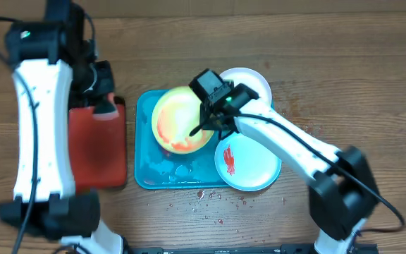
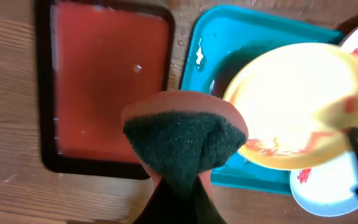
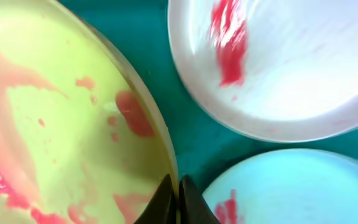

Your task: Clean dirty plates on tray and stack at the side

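while the right gripper [image 3: 174, 191] pinches a smeared round yellow-green plate [image 1: 178, 121], the left gripper [image 2: 179, 190], clenching a green sponge [image 2: 182, 142], should scrub next.

Right gripper [image 3: 176, 185] tips pinched together on rim of yellow-green plate [image 3: 55, 124] at its lower right edge (red sauce smeared across it). White plate [image 3: 291, 62] top right, one red streak. Light-blue plate [image 3: 303, 190] bottom right, red spot near its left edge. Turquoise tray [image 3: 191, 140] showing between all three

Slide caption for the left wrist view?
Left hand grips a green-faced sponge near the red tray; the sauce-smeared yellow plate sits over the turquoise tray.
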`<state>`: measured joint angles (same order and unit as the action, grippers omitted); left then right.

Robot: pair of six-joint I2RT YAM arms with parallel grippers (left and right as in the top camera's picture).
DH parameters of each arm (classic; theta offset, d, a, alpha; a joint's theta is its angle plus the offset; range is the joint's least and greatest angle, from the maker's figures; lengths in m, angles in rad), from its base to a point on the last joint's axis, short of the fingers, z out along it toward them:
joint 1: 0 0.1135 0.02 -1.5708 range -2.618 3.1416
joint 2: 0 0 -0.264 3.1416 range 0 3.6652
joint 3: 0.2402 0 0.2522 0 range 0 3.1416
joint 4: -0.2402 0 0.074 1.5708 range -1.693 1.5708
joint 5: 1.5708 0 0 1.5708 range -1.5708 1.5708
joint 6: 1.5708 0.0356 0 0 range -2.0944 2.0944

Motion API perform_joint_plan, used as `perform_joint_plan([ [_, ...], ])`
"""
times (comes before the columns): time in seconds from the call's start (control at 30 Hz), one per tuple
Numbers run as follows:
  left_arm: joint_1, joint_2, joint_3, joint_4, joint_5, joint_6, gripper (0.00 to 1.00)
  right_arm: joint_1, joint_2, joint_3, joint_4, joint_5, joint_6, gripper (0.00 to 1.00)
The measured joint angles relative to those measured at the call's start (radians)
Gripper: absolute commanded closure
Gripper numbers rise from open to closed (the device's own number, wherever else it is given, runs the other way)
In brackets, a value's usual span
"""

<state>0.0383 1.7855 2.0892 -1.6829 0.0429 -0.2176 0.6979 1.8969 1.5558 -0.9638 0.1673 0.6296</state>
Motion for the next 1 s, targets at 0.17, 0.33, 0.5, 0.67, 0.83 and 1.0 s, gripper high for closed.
perform_joint_plan([
  [0.17, 0.016, -0.231, -0.098, 0.001, -0.034, 0.007, 0.95, 0.086, -0.062, 0.048, -0.030, 0.271, -0.060, 0.96],
  [0.33, 0.084, -0.423, -0.289, 0.091, -0.024, 0.007, 0.96, 0.219, -0.058, 0.048, -0.017, 0.598, -0.097, 0.96],
  [0.5, 0.101, -0.447, -0.467, 0.210, 0.005, 0.007, 0.96, 0.327, -0.058, 0.048, 0.045, 0.869, -0.146, 0.96],
  [0.67, 0.101, -0.410, -0.603, 0.317, 0.056, 0.007, 0.96, 0.364, -0.058, 0.048, 0.058, 1.062, -0.194, 0.96],
  [0.83, 0.101, -0.406, -0.660, 0.360, 0.089, 0.006, 0.95, 0.383, -0.058, 0.048, 0.065, 1.223, -0.212, 0.96],
  [1.0, 0.101, -0.407, -0.663, 0.373, 0.100, 0.006, 0.96, 0.400, -0.058, 0.048, 0.075, 1.321, -0.224, 0.96],
])
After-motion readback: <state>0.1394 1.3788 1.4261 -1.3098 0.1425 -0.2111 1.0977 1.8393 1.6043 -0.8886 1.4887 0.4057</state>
